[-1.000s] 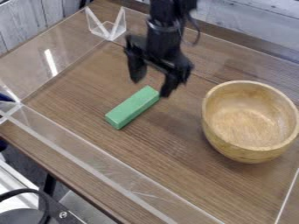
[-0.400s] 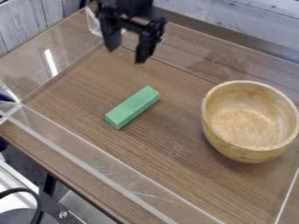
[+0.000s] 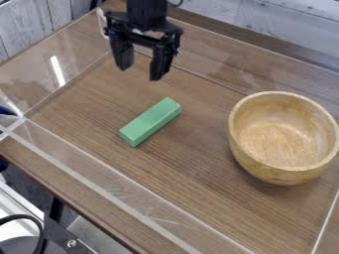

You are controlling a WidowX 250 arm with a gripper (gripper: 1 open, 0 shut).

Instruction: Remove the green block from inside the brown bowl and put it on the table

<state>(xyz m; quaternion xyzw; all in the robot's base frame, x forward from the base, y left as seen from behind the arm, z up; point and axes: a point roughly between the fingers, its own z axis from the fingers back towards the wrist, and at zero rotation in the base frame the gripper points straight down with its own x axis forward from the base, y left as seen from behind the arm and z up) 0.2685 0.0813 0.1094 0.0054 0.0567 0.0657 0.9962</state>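
The green block (image 3: 150, 121) lies flat on the table (image 3: 93, 99), left of the brown bowl (image 3: 282, 136), whose inside shows nothing in it. My gripper (image 3: 141, 67) hangs above and behind the block, well apart from it, pointing down. Its two dark fingers stand open with nothing between them.
Low clear acrylic walls (image 3: 79, 174) edge the tabletop on the left and front. A clear bracket (image 3: 119, 27) stands at the back corner behind the gripper. The bowl sits close to the right wall.
The gripper has risen off the block and moved back and to the left, still open. The block stays where it lay; the bowl has not moved.
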